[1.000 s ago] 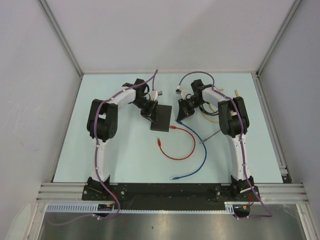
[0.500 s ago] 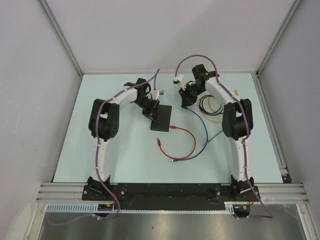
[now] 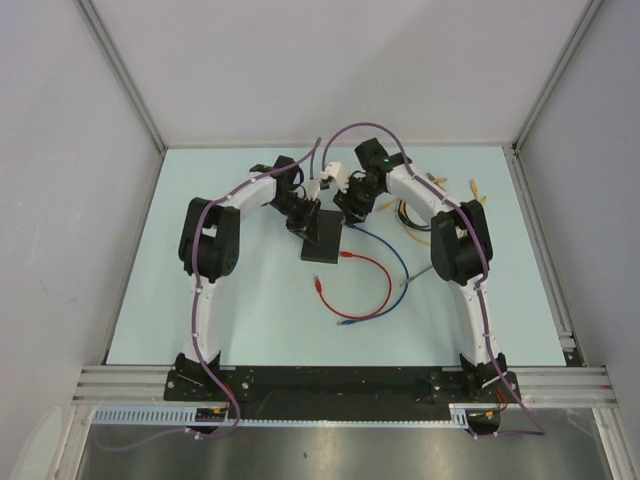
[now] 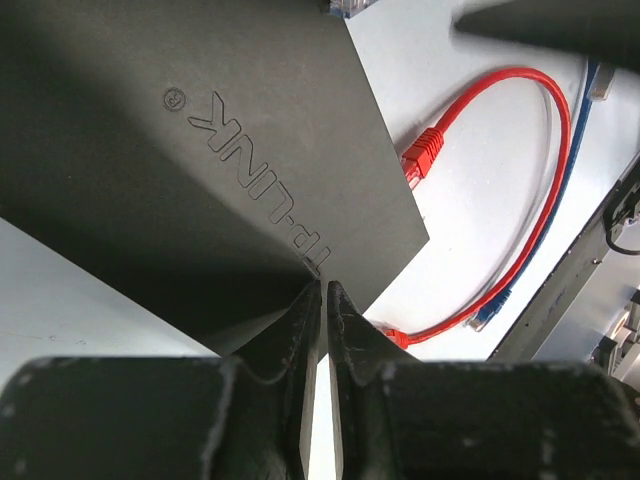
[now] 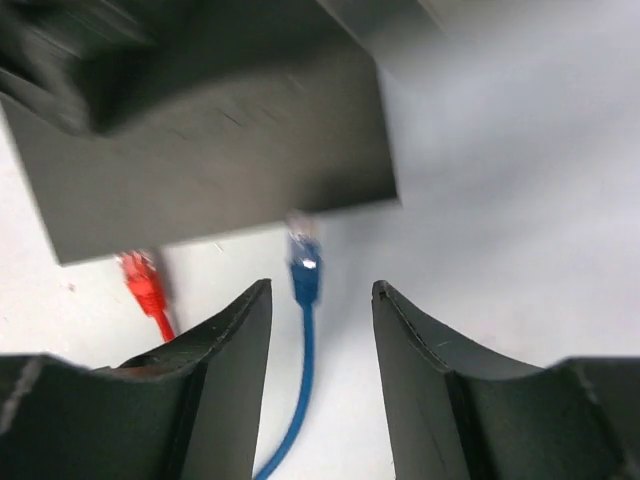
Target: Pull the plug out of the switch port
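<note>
Top view: small flat matte-black rectangular switch (image 3: 322, 241) lies on the pale table (image 3: 250, 320), between the two wrists and far from the arm bases. Both arms reach inward to it. From here I can't make out either set of fingers.

Left wrist view: left gripper (image 4: 322, 292) has its jaws pinched almost together, only a thin slit between them and nothing visible in it. The tips sit at the switch's near edge; I can't tell whether they press on it. This view alone shows the raised TP-LINK lettering on the lid.

Right wrist view: right gripper (image 5: 320, 290) stands well apart, holding nothing. The blue plug with a clear tip (image 5: 305, 268) lies on the table just beyond the fingers, in line with the gap between them. It is just beside the switch's edge; the picture is blurred, so I can't tell whether it touches or clears.

The thin blue cable (image 5: 300, 390) runs back from the plug between the fingers. Only the top view shows its full curve to the far end, near the red patch cable (image 3: 388, 285).

The red cable's plug (image 4: 424, 158) lies near the same switch edge, loose on the table.

A coil of yellow and black cables (image 3: 415, 215) sits under the right forearm, seen in the top view only.
</note>
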Action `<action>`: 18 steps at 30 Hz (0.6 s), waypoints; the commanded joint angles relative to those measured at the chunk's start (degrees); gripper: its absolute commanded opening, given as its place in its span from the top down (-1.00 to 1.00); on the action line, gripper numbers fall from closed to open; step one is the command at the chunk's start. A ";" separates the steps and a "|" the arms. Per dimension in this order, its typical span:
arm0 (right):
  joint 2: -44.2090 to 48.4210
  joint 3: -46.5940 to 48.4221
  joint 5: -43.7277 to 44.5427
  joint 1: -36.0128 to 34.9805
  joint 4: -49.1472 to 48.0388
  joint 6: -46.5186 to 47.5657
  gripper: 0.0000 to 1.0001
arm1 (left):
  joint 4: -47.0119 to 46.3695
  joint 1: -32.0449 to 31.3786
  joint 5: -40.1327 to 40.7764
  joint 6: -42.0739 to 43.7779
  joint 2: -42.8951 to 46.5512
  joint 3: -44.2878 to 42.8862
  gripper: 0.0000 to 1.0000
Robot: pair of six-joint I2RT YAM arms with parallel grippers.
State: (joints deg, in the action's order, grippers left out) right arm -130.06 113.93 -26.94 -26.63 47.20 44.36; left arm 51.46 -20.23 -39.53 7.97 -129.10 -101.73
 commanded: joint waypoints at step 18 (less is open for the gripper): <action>13.87 -25.50 9.36 6.60 -3.25 -12.81 -0.07 | -1.19 -0.87 3.32 0.47 -3.09 -1.10 0.68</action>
State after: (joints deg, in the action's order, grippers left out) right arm -119.15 90.19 -18.83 -19.18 45.50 32.93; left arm 51.48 -20.27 -39.86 7.75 -129.36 -102.00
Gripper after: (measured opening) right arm 0.518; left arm 0.155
